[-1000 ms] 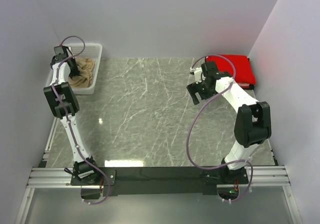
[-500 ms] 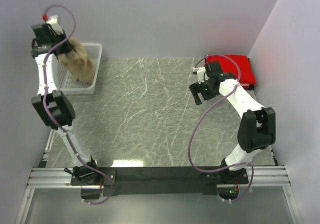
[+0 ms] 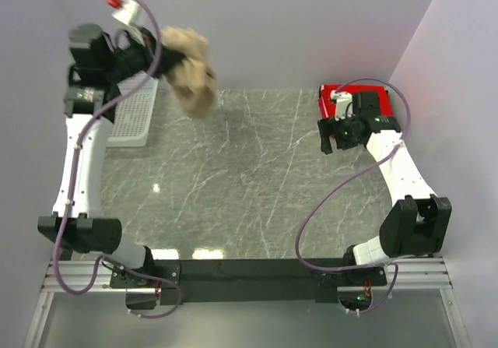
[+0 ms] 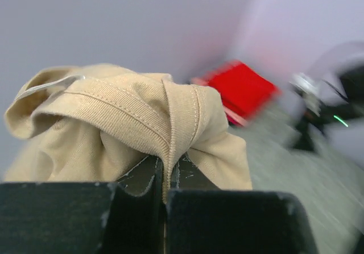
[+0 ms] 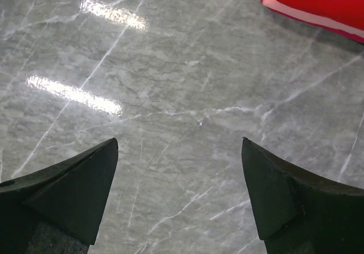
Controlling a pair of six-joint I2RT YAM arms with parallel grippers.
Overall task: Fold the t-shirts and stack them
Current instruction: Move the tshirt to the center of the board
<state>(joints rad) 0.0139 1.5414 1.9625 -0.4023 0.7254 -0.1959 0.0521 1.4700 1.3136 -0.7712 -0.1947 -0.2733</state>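
Broad grey desk (image 3: pixel 233 177) fills the scene, a polished stone-look slab veined with white and throwing back bright streaks of light. The left arm (image 3: pixel 78 153) stands tall, stretched up from its base along the left side, with a purple cable looping over its wrist.

Up at its top hangs the tan t-shirt (image 3: pixel 191 72), in the air over the far left part of the desk, clear of the surface. It's a soft, bunched lump, all folds and hollows. The left wrist view shows it close up (image 4: pixel 125 123): fine knit cloth, a ribbed collar band with neat rows of stitching, and a white label tucked at its upper left.

Below and to the left lies the white mesh basket (image 3: pixel 132 118), a rigid plastic rectangle of small holes at the desk's far left edge.

Far right corner: the red t-shirt (image 3: pixel 327 103), folded into a flat, crisp rectangle, bright and smooth, with a paler pink edge in the right wrist view (image 5: pixel 324 1).

The left tool (image 4: pixel 165 177) has its dark, blocky jaws pinched together on a fold of the tan cloth. The right tool (image 5: pixel 180 143) hovers over bare marble just beside the red shirt, its two black wedge-shaped fingers spread wide with nothing between them.
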